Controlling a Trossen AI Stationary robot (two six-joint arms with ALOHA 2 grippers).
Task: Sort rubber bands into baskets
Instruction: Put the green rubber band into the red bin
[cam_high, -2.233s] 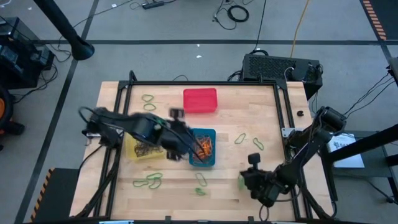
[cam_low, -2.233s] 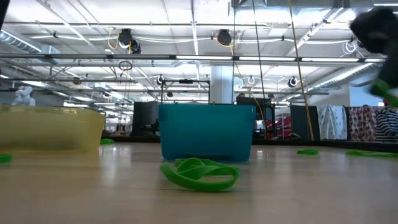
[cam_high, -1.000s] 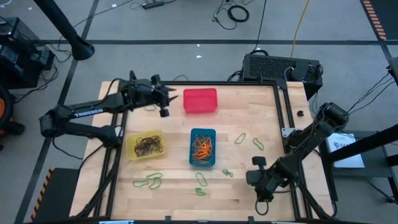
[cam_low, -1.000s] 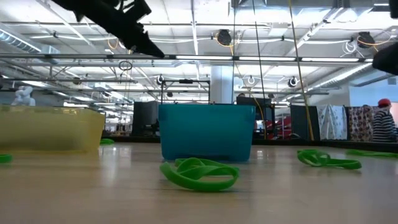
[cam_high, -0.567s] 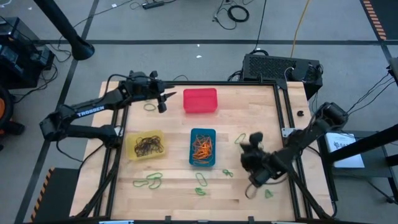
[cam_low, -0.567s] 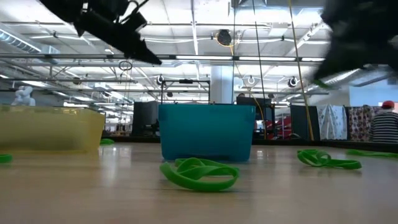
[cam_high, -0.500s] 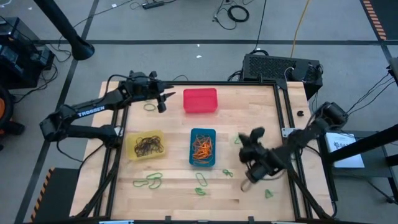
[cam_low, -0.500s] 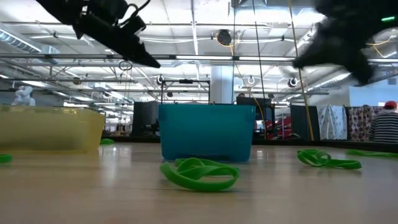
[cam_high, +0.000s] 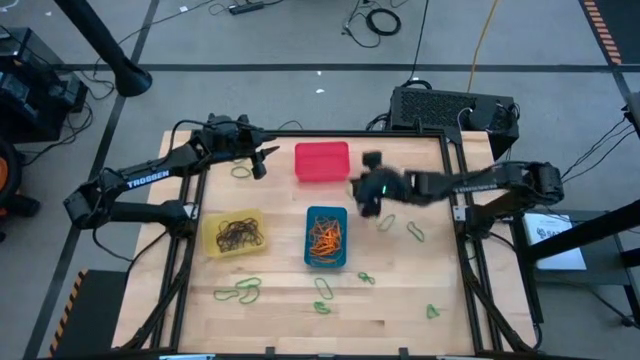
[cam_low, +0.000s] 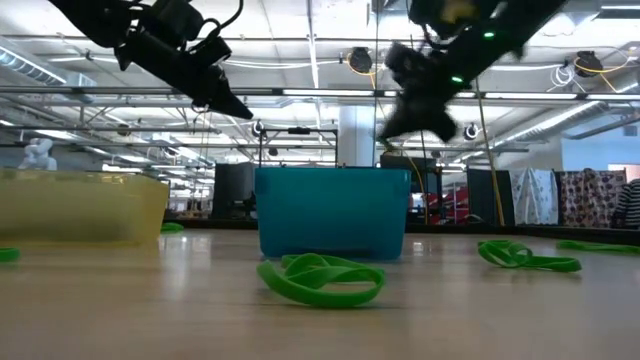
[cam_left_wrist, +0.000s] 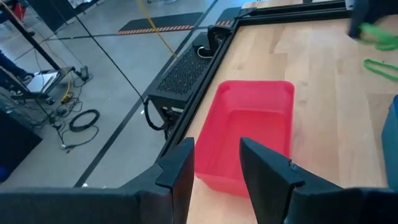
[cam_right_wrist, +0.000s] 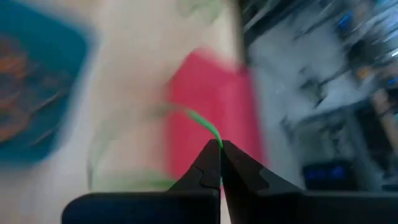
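now three baskets (cam_high: 321, 162): red, blue, yellow; right hand (cam_right_wrist: 219, 148) pinching one green rubber band (cam_right_wrist: 202, 124); left hand (cam_left_wrist: 214, 163) parted, empty.

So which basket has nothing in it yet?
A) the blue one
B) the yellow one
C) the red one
C: from above, the red basket shows only its bare floor, while the yellow basket holds dark bands and the blue basket holds orange ones.

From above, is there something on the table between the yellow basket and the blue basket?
No. In the high view the strip of wood between the yellow basket and the blue basket is bare; the loose green bands lie nearer the front edge.
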